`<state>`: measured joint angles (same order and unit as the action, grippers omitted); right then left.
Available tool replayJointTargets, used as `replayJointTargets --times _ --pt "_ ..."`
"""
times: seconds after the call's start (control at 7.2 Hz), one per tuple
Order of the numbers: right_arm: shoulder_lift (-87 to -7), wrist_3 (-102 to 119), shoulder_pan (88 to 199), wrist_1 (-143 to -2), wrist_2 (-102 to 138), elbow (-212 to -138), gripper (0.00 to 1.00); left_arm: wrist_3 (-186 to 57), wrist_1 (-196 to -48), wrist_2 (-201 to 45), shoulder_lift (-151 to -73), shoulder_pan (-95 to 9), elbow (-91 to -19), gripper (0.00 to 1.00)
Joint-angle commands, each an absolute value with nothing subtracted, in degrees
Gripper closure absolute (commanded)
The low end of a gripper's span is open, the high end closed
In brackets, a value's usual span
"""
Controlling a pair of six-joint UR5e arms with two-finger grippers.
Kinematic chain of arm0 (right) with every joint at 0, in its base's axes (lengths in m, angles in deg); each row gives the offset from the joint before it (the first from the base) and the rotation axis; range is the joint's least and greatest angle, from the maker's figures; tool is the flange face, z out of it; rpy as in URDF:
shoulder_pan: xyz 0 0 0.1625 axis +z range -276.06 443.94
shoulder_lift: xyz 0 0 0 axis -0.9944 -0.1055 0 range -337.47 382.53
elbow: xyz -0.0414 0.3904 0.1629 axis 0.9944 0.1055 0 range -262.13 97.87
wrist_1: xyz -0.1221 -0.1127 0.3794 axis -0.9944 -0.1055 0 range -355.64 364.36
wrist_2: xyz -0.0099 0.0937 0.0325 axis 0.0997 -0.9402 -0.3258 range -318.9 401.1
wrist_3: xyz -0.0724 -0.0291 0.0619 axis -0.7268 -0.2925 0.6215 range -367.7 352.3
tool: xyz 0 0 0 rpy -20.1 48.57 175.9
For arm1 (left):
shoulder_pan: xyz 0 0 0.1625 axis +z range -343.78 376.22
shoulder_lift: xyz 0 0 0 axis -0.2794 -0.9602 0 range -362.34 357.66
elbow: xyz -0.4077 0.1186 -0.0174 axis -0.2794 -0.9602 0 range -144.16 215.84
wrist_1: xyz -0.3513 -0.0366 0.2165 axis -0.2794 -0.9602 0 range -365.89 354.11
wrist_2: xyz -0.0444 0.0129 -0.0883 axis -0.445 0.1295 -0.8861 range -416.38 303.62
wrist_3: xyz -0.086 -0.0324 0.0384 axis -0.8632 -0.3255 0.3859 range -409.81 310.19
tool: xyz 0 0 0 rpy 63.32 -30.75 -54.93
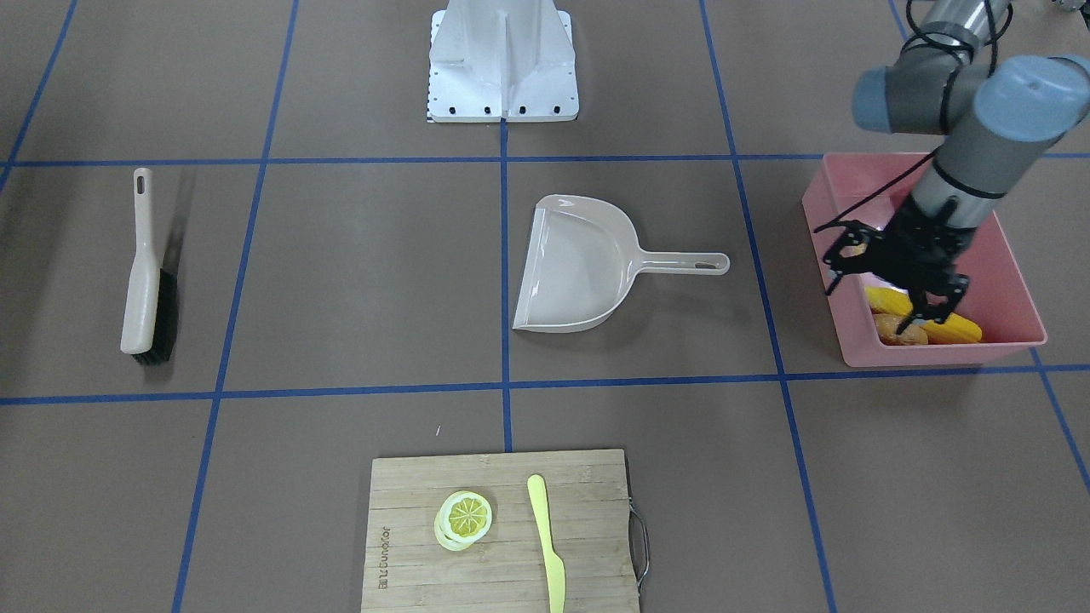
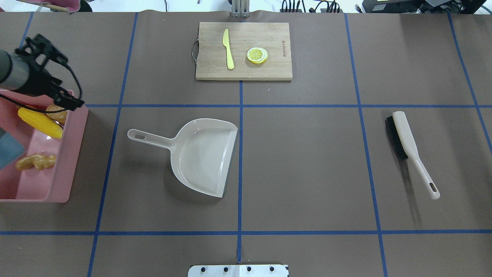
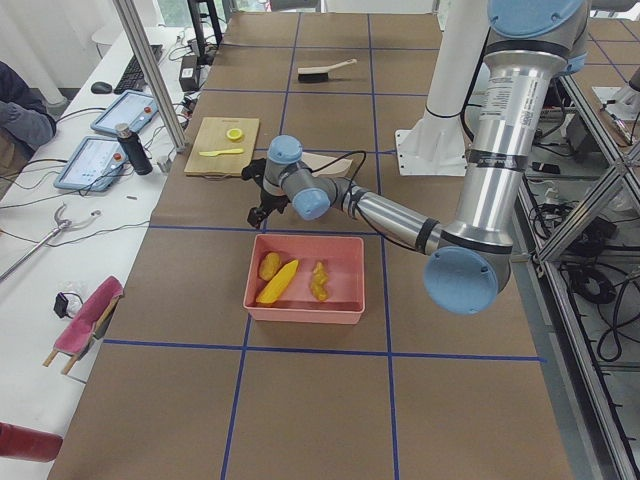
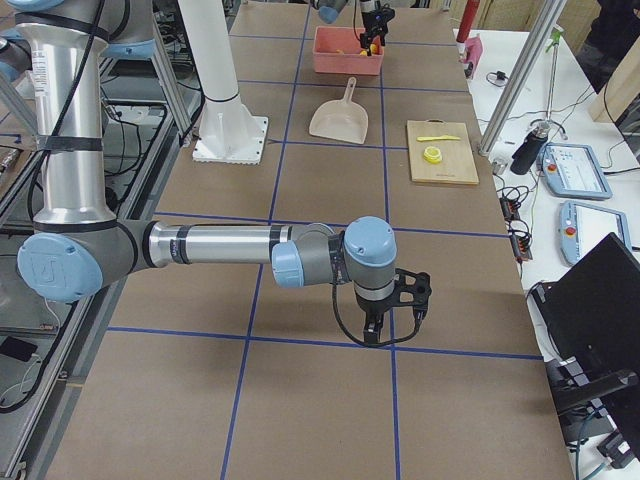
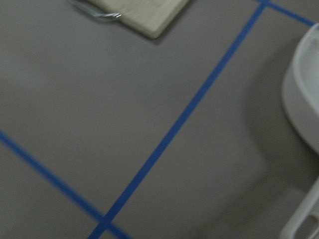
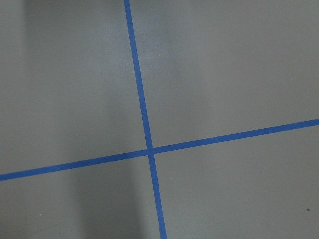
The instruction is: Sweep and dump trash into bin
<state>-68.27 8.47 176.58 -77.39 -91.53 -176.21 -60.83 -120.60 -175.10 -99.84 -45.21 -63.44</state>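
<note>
The pink bin (image 2: 73,154) stands at the table's left end. In it lie the yellow corn cob (image 2: 40,122), the brown-orange potato (image 2: 57,114) and the tan ginger root (image 2: 34,162). The corn (image 1: 954,328) and potato (image 1: 898,330) also show in the front view. My left gripper (image 2: 63,79) hangs open and empty above the bin's far end, over the corn and potato; it also shows in the front view (image 1: 879,285). My right gripper (image 4: 390,312) shows only in the exterior right view, low over bare table, open and empty.
A beige dustpan (image 2: 200,156) lies empty near the table's middle, handle toward the bin. A brush (image 2: 407,146) lies on the right side. A wooden cutting board (image 2: 269,71) at the far edge carries a lemon slice (image 2: 256,55) and a yellow-green knife (image 2: 228,48).
</note>
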Motion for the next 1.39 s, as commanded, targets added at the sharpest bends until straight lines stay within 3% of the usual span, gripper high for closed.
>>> replayJointTargets --times 0.0,0.42,0.83,1.25 --pt "-68.26 8.47 176.23 -77.47 -91.62 -176.52 0.00 -60.88 -113.75 -188.04 -94.21 -62.19 -58.68 0.02" --pt "-68.17 8.47 175.79 -77.47 -92.32 -176.61 0.00 -61.06 -113.99 -190.15 -89.20 -70.67 -53.38 0.02" --pt "-68.17 8.47 175.53 -77.47 -92.32 -176.70 0.00 -61.06 -113.82 -190.50 -81.82 -71.58 -58.80 0.02" --pt "-67.65 8.56 174.91 -77.56 -92.32 -176.70 0.00 -61.06 -105.44 -192.07 -81.88 -73.15 -62.05 0.02"
